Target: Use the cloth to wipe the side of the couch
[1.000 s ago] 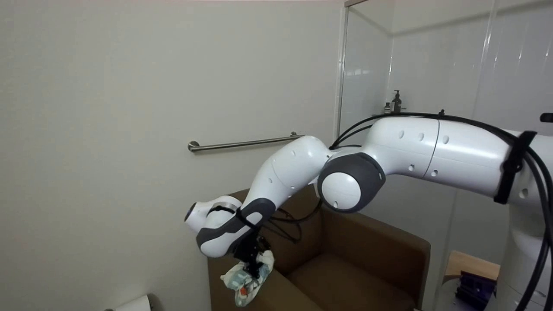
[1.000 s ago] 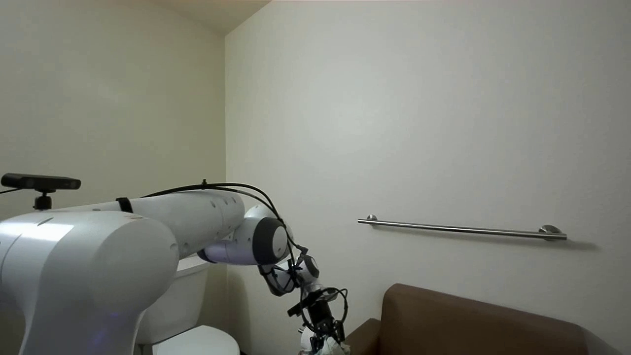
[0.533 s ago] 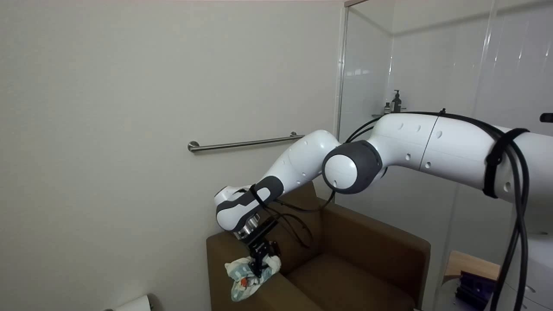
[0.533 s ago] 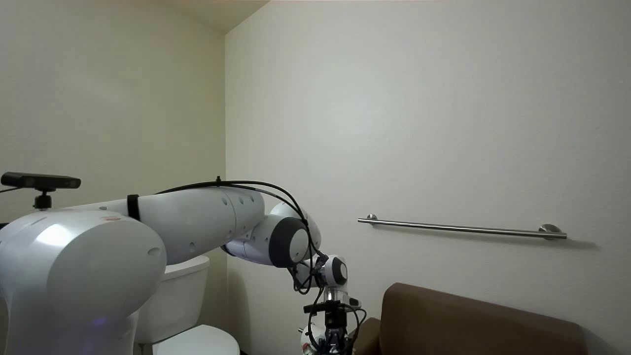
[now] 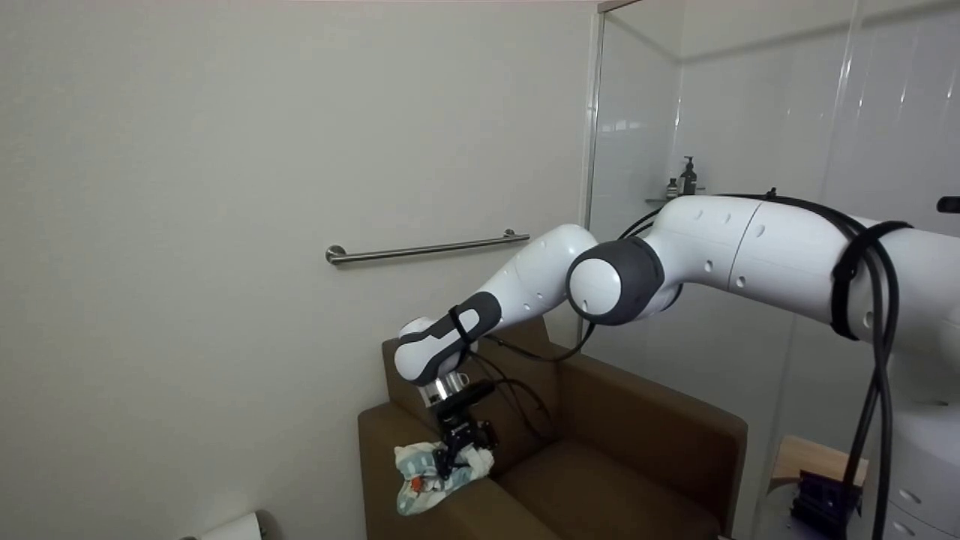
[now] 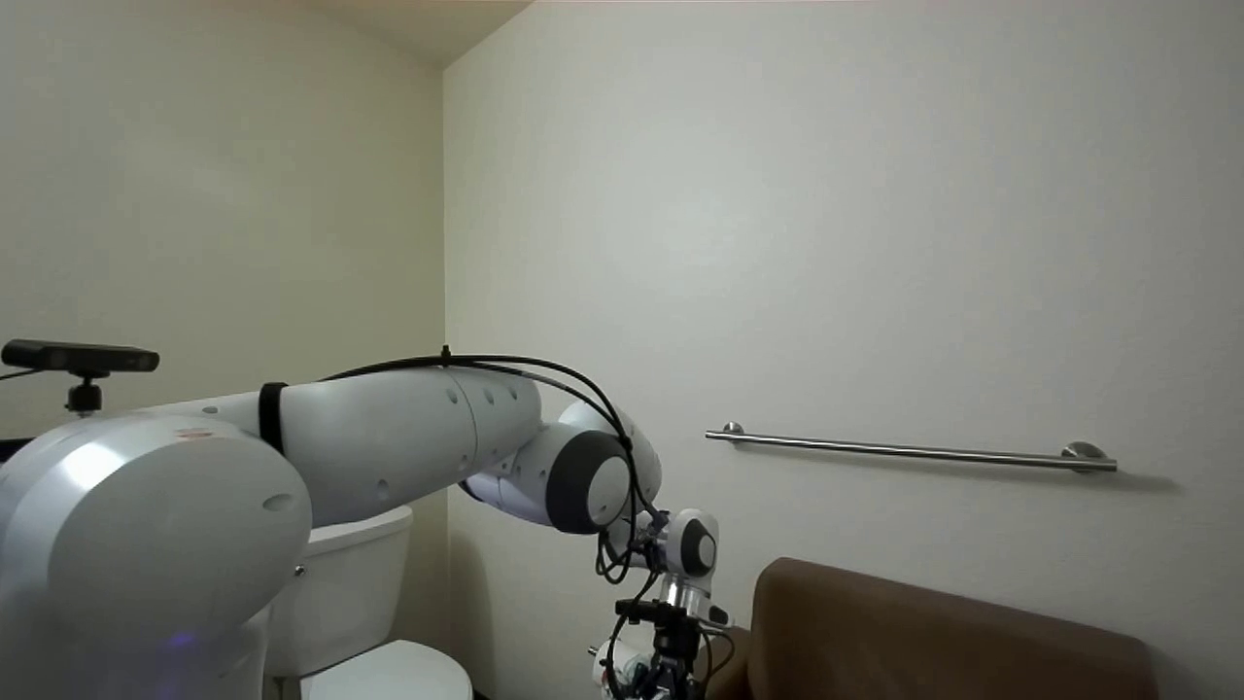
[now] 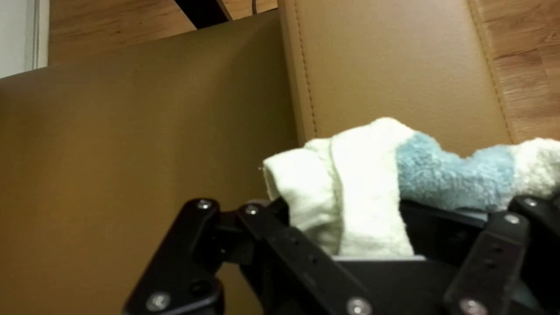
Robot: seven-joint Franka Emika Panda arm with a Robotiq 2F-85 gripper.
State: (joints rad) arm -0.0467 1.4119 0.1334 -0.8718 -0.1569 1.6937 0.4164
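Observation:
The cloth point(image 5: 427, 491), white and light blue with an orange patch, is bunched in my gripper point(image 5: 450, 466). In the wrist view the cloth point(image 7: 367, 183) is squeezed between the black fingers, and their tips are hidden behind it. The couch is brown, and its near armrest point(image 5: 495, 514) lies under the cloth in an exterior view. The armrest top point(image 7: 393, 65) also shows just beyond the cloth in the wrist view. I cannot tell whether the cloth touches it. In an exterior view the gripper point(image 6: 671, 676) is cut off by the bottom edge.
The couch seat point(image 5: 600, 480) and backrest point(image 6: 933, 642) are beside the gripper. A metal grab bar point(image 5: 427, 250) is on the wall behind. A toilet point(image 6: 389, 671) stands by the arm base. A paper roll point(image 5: 236, 529) is low on the wall.
The gripper and cloth have moved slightly right in an exterior view, along the armrest. The wrist has turned more upright. The cloth stays held.

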